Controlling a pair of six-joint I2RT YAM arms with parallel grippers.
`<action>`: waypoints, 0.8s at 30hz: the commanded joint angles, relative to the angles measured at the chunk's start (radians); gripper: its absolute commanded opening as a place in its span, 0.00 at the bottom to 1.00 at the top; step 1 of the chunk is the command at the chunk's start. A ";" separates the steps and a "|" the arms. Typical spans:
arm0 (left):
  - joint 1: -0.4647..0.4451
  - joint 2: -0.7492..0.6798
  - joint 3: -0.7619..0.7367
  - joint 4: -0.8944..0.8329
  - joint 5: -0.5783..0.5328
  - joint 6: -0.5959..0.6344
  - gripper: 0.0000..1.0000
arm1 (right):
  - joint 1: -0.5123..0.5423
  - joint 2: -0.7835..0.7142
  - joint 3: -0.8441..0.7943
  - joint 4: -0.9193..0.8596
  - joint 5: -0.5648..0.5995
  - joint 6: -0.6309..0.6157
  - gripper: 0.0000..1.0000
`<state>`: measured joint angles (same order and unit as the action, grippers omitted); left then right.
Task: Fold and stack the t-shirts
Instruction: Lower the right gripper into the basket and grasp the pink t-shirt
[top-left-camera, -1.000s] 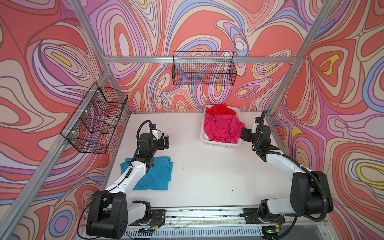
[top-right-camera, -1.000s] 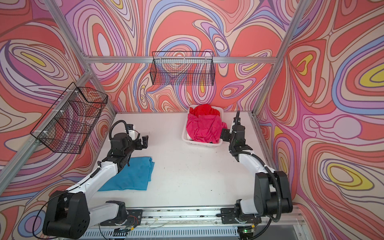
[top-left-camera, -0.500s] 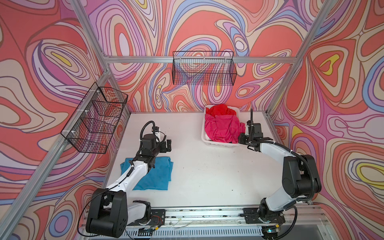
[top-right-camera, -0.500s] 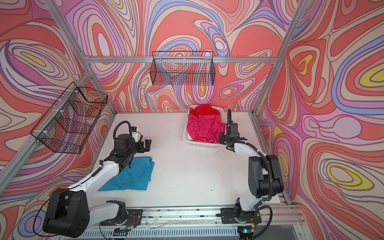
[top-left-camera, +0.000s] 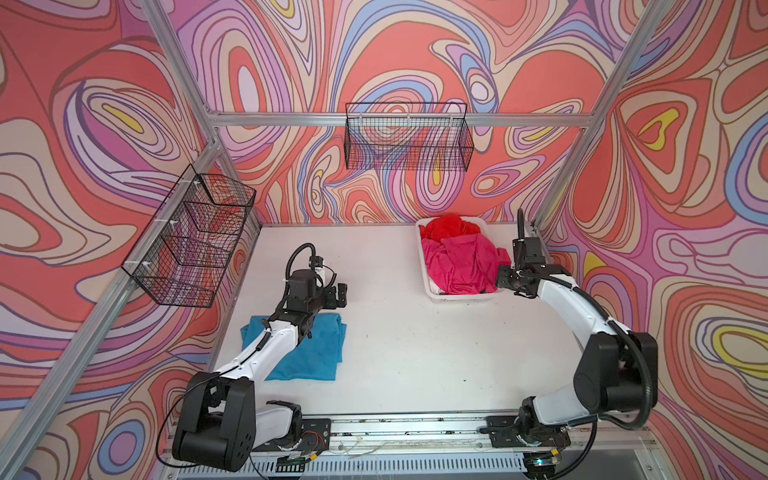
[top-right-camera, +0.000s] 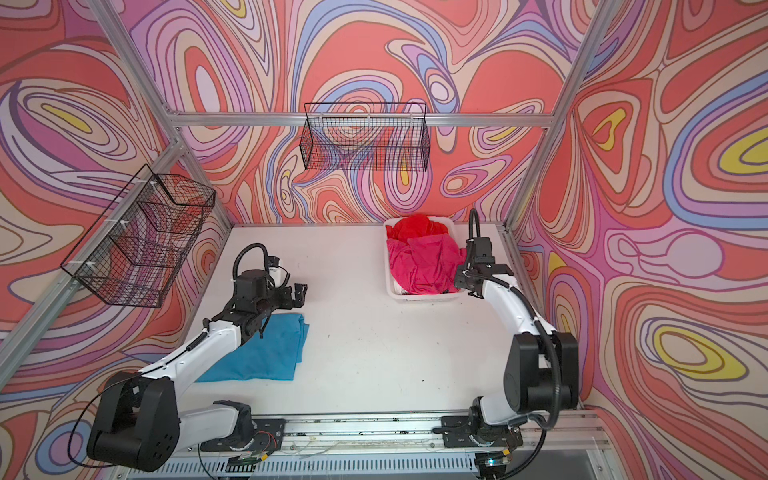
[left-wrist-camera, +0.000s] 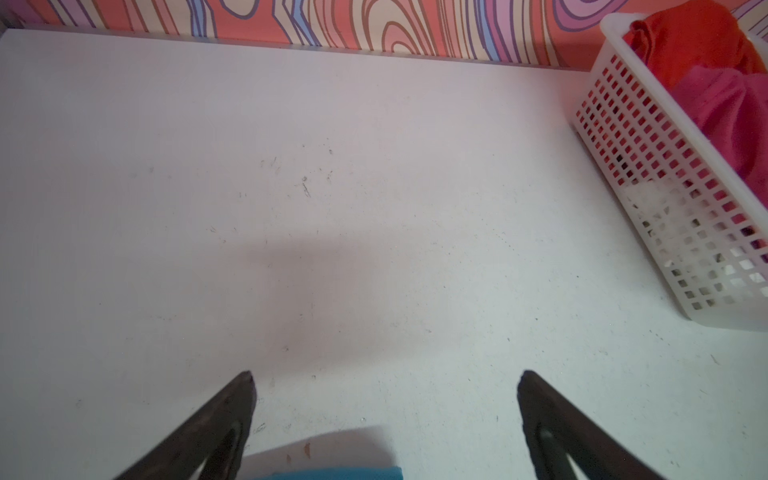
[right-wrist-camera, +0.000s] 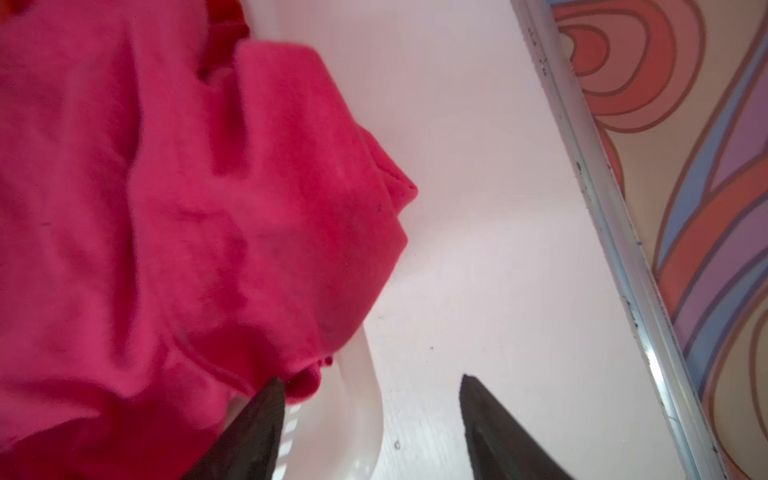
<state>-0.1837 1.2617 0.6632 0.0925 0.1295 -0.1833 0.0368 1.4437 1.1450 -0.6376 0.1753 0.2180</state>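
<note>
In both top views the left jaws stand wide over the bare table (top-left-camera: 415, 353), the folded teal shirt (top-left-camera: 316, 357) just on the near side of them. The right jaws sit against the pink shirt (top-left-camera: 461, 266) at a corner of the white basket (top-left-camera: 461, 297). Left wrist view: jaws wide, nothing between, the teal shirt (left-wrist-camera: 332, 473) edge on the near side. Right wrist view: jaws parted, one tip at the pink shirt (right-wrist-camera: 187, 228) hem over the white basket (right-wrist-camera: 357, 415) rim, nothing gripped.

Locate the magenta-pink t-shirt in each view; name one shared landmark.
In a top view: magenta-pink t-shirt in the white basket, far right.
In a top view: t-shirt there too.
Left wrist: t-shirt inside the basket, beside the red t-shirt.
Right wrist: t-shirt close up, over the basket rim.
Shared landmark: the basket.
</note>
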 joint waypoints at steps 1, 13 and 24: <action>-0.019 -0.016 0.009 -0.010 0.108 -0.058 1.00 | 0.117 -0.079 0.059 -0.110 0.001 0.058 0.72; -0.066 -0.035 -0.052 0.061 0.208 -0.154 1.00 | 0.538 0.208 0.175 0.040 -0.079 0.162 0.66; -0.066 -0.026 -0.060 0.058 0.196 -0.148 1.00 | 0.545 0.439 0.283 0.068 0.046 0.121 0.35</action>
<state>-0.2481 1.2446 0.6167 0.1329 0.3214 -0.3199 0.5819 1.8534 1.3994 -0.5716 0.1566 0.3508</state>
